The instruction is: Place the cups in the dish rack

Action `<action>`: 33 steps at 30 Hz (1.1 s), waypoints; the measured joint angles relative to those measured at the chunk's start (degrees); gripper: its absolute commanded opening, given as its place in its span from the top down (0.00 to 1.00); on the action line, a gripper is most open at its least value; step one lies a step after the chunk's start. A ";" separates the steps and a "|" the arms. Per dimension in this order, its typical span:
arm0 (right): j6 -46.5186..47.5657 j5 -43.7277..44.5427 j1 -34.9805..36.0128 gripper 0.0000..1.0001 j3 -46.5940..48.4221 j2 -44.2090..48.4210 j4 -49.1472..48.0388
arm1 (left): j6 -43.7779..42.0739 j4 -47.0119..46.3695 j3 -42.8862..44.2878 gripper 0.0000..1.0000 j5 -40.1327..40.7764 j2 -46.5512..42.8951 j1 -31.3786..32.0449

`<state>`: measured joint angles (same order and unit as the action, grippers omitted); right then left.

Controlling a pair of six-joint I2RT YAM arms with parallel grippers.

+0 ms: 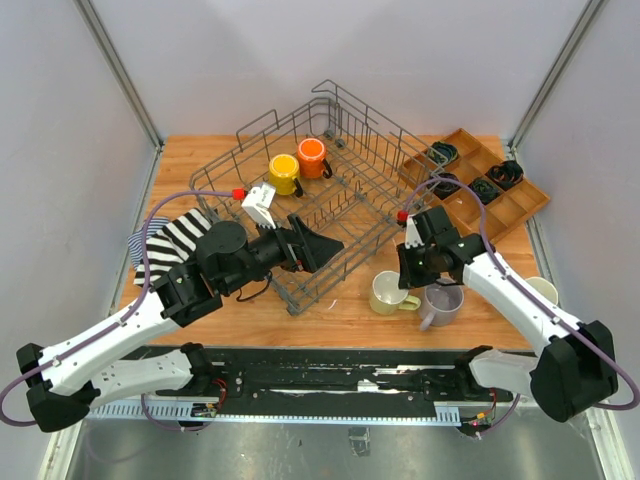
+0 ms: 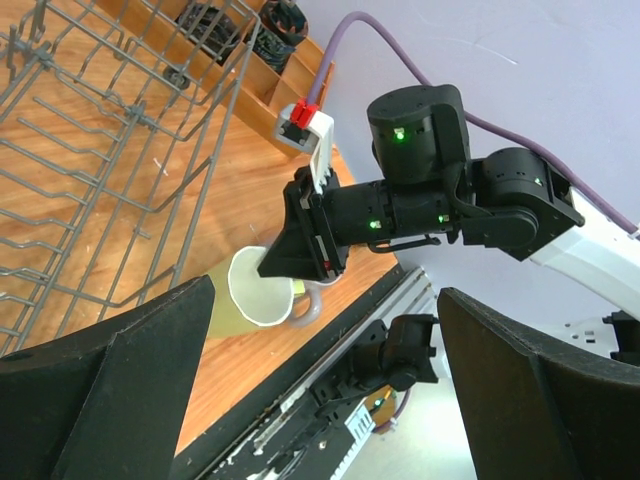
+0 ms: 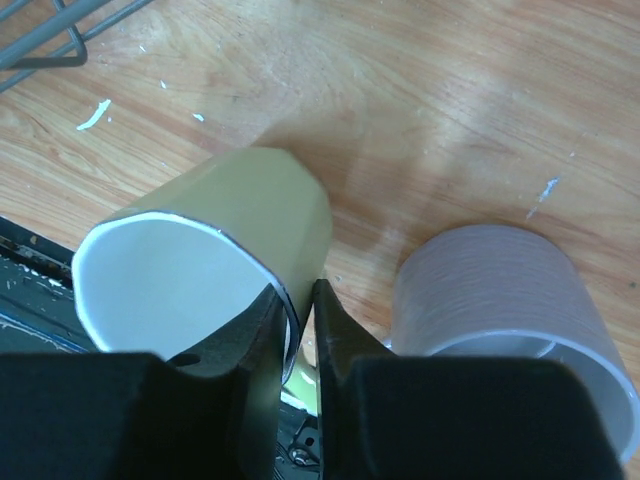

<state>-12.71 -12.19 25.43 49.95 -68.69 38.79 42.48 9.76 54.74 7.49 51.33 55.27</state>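
The grey wire dish rack (image 1: pixel 330 190) stands mid-table with an orange cup (image 1: pixel 312 157) and a yellow cup (image 1: pixel 284 173) inside it. In front of the rack's right corner, a pale cream-yellow cup (image 1: pixel 388 293) (image 3: pixel 235 215) stands on the table. My right gripper (image 1: pixel 407 272) (image 3: pixel 300 292) is shut on its rim, one finger inside and one outside. A lavender-grey cup (image 1: pixel 441 300) (image 3: pixel 500 290) stands just right of it. My left gripper (image 1: pixel 325 247) (image 2: pixel 325 295) hangs wide open and holds nothing, at the rack's near side, pointing toward the cream cup (image 2: pixel 255 290).
A brown wooden compartment tray (image 1: pixel 500 205) with black coils sits at the back right. A striped cloth (image 1: pixel 172 243) lies at the left under my left arm. Another pale cup (image 1: pixel 544 290) shows partly behind my right forearm. The table's front rail (image 1: pixel 330 375) runs close to the cups.
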 measured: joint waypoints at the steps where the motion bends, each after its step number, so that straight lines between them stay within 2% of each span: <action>1: -0.20 -0.04 0.00 0.94 -0.07 0.33 0.13 | -0.02 0.00 -0.02 0.01 0.04 0.02 0.00; 4: -1.42 0.33 0.00 0.99 -0.46 1.70 1.42 | -0.04 0.00 -0.02 0.01 0.15 0.15 0.00; 12: -7.04 2.12 0.00 0.99 -0.48 9.11 6.16 | -1.09 -0.11 -0.42 0.00 -0.35 1.42 0.00; 16: -9.16 2.10 0.00 0.99 2.47 11.54 9.81 | -2.89 -1.38 -1.55 0.00 -2.45 1.49 0.00; 26: -15.91 -2.03 -1.51 0.99 21.57 11.96 12.96 | -11.74 -8.92 -6.60 0.00 -8.59 -3.65 0.00; 33: -20.70 -12.31 -8.11 0.99 32.85 7.93 9.94 | -18.03 -15.08 -6.78 0.00 -13.11 -6.49 0.00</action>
<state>-33.41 -24.49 17.32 82.81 -60.75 48.73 24.45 -5.32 47.97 -5.63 44.84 55.27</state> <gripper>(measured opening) 0.066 0.994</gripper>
